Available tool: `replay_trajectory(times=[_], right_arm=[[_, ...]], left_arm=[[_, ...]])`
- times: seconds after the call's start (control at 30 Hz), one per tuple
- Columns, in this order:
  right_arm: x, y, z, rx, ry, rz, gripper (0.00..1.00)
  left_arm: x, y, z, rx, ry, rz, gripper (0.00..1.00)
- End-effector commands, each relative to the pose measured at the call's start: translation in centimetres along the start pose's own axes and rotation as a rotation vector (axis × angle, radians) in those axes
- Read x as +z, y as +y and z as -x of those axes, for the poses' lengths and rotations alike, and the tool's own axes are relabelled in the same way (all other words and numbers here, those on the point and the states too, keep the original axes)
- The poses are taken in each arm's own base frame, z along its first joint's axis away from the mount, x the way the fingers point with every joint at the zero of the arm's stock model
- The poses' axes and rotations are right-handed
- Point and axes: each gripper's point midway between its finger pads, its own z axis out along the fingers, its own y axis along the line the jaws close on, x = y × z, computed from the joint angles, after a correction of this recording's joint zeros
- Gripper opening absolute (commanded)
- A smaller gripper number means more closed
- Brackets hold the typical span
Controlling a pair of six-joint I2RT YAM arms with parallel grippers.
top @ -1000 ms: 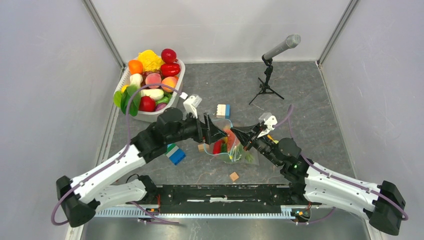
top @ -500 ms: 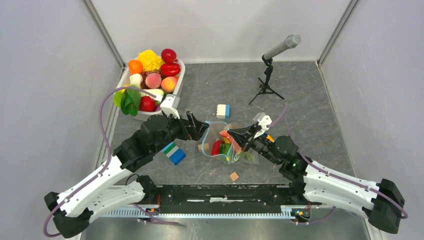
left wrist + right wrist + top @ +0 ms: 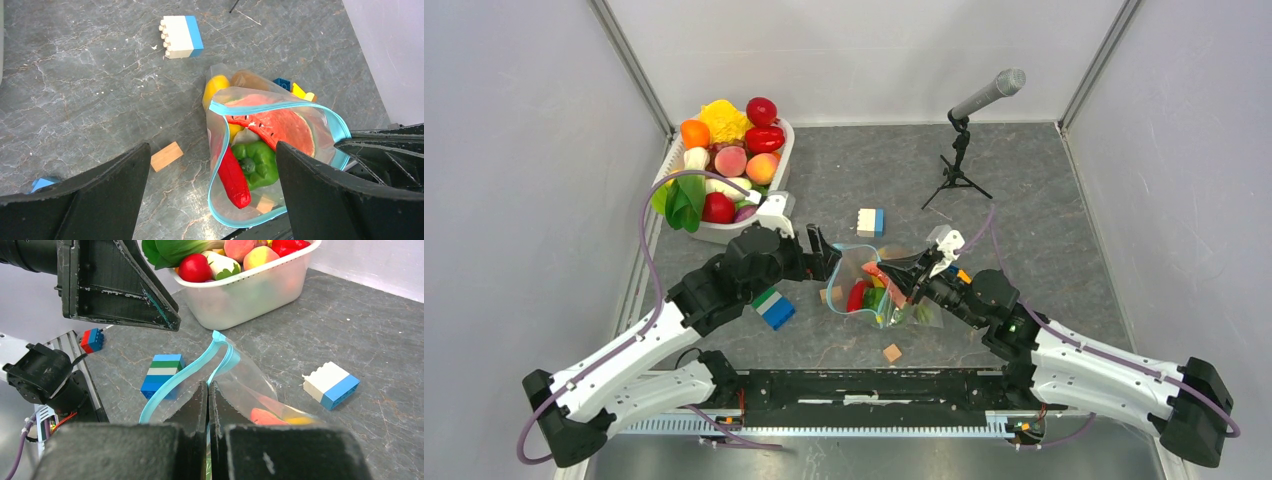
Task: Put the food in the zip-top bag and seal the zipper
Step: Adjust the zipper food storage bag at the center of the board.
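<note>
Because the right gripper (image 3: pixel 208 387) is clamped shut on only one stretch of the zipper (image 3: pixel 175 382), the zip-top bag (image 3: pixel 876 295), at the centre of the overhead view, is propped up by a single pinch. Its mouth gapes toward the left of the frame. The left gripper (image 3: pixel 821 256) hovers just left of that mouth with its jaws spread wide and nothing between them.

The main risk is a bad seal. The watermelon slice (image 3: pixel 280 127) sits high, close under the blue strip, with the green pepper (image 3: pixel 257 162) and red chili (image 3: pixel 232 175) near the lower rim. If the strip is pressed together over any of them, it will likely snag and leave a gap.

A tug from the right could also tip the slack plastic and roll the food out toward the lower left. If the left jaws close below the strip, they would only crumple the wall. More food waits in the white tub (image 3: pixel 724 232) at the upper left, so closing now may be premature.
</note>
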Motion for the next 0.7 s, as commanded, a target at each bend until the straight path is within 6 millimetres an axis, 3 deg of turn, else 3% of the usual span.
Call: replay_trajectory(times=[0.0,0.2,0.43,0.67], right_arm=[[0.2,0.4,3.7,-0.011,-0.094,0.009,0.00],[0.2,0.7,3.4,-0.005,-0.086,0.026,0.00],[0.0,1.2,3.3,-0.006,-0.079,0.051,0.01],[0.2,1.3,3.0,0.000,-0.069,0.057,0.01]], left_arm=[[0.0,0.5,0.2,0.041,-0.016,0.008,1.00],[-0.1,-1.2,-0.4,0.082,0.036,-0.111,1.00],[1.1,-0.4,-1.8,0.014,0.122,-0.164,0.99],[0.9,-0.7,-2.1,0.015,0.142,-0.224,0.93]])
